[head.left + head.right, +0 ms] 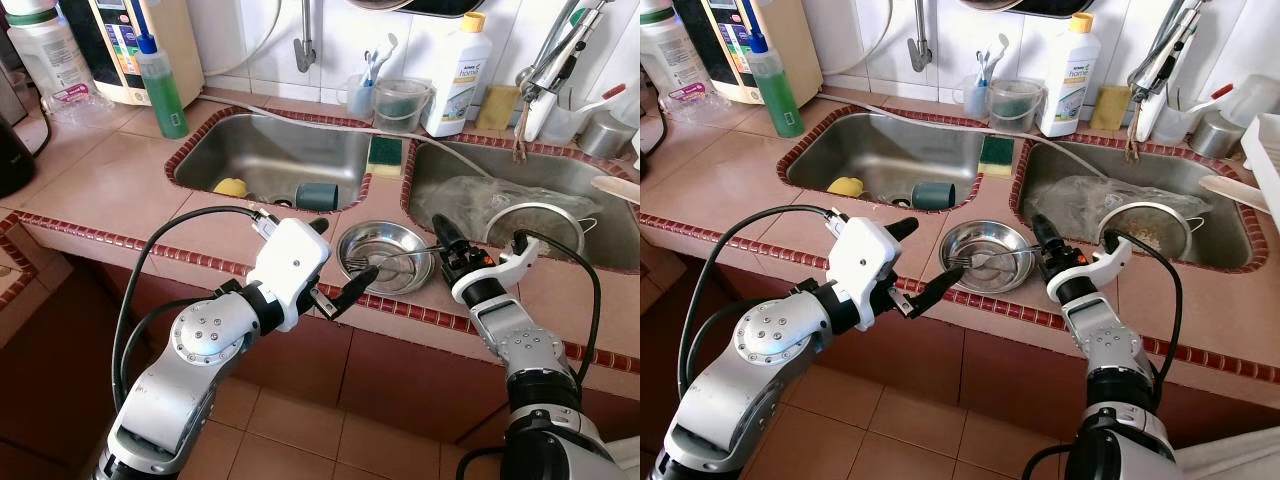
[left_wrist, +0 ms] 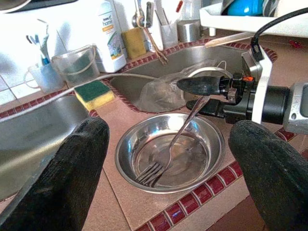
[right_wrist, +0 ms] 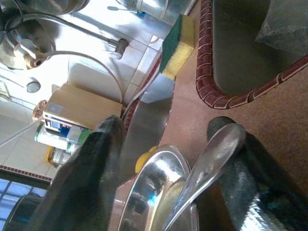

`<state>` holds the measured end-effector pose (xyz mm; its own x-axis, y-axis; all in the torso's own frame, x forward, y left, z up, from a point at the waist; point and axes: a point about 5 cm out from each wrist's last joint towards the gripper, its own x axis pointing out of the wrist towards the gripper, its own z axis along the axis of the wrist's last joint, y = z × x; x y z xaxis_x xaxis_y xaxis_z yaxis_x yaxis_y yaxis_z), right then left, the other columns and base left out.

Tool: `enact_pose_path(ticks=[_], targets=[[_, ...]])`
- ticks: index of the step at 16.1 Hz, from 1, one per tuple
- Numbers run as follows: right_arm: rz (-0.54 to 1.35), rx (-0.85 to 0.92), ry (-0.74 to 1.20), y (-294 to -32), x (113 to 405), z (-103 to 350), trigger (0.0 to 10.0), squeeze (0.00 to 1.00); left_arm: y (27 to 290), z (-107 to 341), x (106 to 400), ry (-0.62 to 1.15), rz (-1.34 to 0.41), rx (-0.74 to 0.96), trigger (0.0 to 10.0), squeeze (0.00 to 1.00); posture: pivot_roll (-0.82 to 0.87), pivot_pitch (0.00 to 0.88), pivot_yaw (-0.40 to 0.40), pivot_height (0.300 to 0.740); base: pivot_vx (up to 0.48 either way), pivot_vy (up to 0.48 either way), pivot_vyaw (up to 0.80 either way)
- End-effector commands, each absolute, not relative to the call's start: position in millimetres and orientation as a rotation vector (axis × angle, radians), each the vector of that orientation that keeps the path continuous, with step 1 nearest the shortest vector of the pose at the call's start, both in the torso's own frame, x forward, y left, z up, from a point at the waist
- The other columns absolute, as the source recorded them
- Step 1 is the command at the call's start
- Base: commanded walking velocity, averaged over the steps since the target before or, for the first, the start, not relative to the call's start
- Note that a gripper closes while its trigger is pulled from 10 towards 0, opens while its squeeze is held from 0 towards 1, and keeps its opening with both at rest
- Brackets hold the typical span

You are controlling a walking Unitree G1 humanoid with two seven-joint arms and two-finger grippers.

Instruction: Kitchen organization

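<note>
Right gripper [image 1: 447, 252], centre-right of frame, is open around the fork's handle; fingers look loosely spread, handle resting against one, so there is no grip. Tines are sitting in the steel bowl [image 1: 352, 245] on the counter strip between the two sinks. Left gripper [image 1: 345, 262] is hovering wide open and empty beside the bowl. Judging progress: early, with sponge [image 1: 384, 154], cup [image 1: 316, 195] and strainer [image 1: 560, 218] left unsorted.

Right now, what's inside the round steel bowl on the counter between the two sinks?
The round steel bowl holds only a metal fork, tines down on its base, handle leaning against the right end effector at a finger. The bowl's base beneath the tines is bare.
</note>
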<state>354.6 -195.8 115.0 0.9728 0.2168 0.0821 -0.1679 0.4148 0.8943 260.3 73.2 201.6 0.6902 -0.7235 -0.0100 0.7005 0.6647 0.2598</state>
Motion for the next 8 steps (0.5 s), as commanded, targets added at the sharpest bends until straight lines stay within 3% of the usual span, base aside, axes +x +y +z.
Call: enact_pose_path(ticks=[1, 8], targets=[[0.242, 1.134, 0.033, -196.8, 355.7, 116.3, 0.0, 0.0, 75.1, 204.7, 258.3, -0.105, -0.8, 0.256, 10.0, 0.0, -0.01, 0.093, 0.015, 0.74, 0.0, 0.0, 0.0], [0.245, 1.133, 0.027, -196.0, 355.8, 115.7, 0.0, 0.0, 74.9, 205.0, 258.5, -0.103, -0.804, 0.261, 10.0, 0.0, -0.01, 0.095, 0.021, 0.74, 0.0, 0.0, 0.0]])
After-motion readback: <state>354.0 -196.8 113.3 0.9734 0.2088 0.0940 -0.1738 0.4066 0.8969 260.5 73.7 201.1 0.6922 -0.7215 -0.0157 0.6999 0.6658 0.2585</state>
